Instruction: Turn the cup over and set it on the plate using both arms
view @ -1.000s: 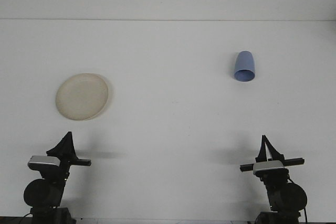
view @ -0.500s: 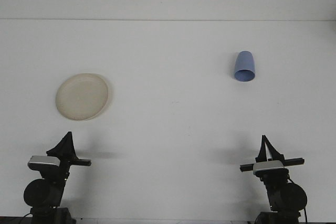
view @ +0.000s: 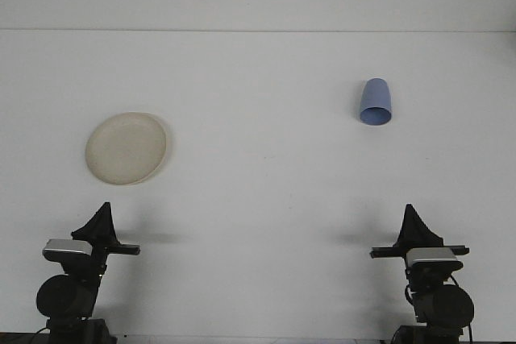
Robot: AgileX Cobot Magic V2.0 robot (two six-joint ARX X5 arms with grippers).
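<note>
The blue cup lies on its side on the white desk at 1 o'clock, well apart from the plate at 9. Both jaws, left and right, rest near the front edge; whether spread, I cannot tell.

Even, bright, diffuse light washes the white table almost featureless. Soft faint shadows fall beside both arms and the plate. Focus is slightly soft, no glare.

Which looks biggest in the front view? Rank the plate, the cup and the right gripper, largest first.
1. plate
2. right gripper, though it sits nearer the camera, so its rank is unsure
3. cup, close to the gripper in apparent size
</note>
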